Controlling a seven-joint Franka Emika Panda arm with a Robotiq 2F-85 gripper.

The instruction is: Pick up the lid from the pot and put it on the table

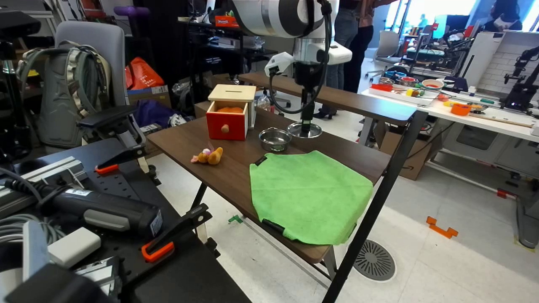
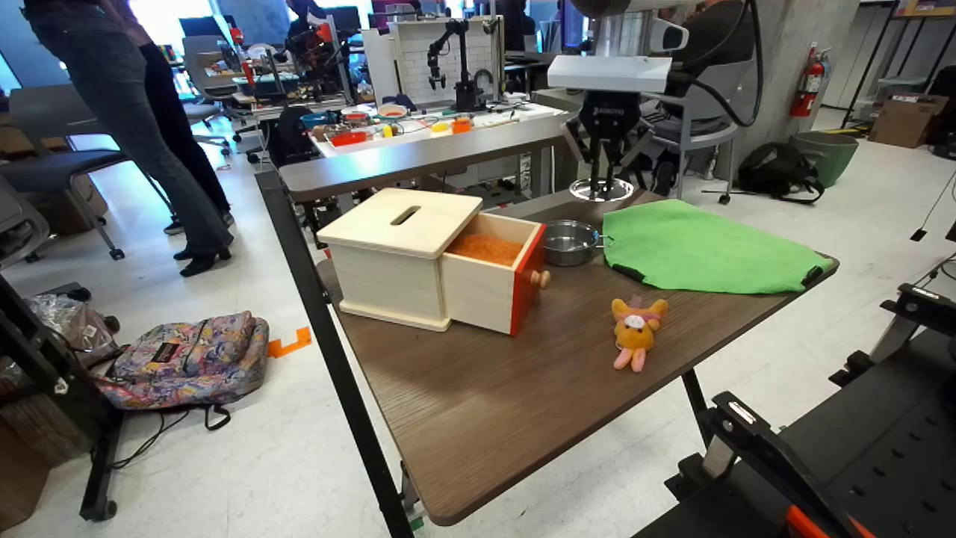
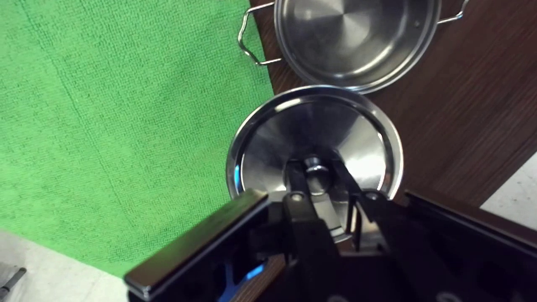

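Observation:
The silvery lid (image 1: 296, 130) is held by its knob between the fingers of my gripper (image 1: 306, 123), seen in both exterior views, with the lid (image 2: 621, 191) under the gripper (image 2: 602, 183). In the wrist view the fingertips (image 3: 315, 162) stand on both sides of the knob, and the lid (image 3: 285, 134) looks level. The uncovered pot (image 1: 274, 141) stands beside the lid on the brown table (image 1: 231, 181). In the wrist view the lid's edge overlaps the rim of the pot (image 3: 344, 37). I cannot tell whether the lid touches the table.
A green cloth (image 1: 309, 198) covers part of the table close to the lid and pot. A wooden box with an open red-fronted drawer (image 2: 489, 276) stands by the pot (image 2: 570, 243). A small orange plush toy (image 2: 635, 332) lies near the table's edge. A raised shelf (image 1: 345, 99) runs behind.

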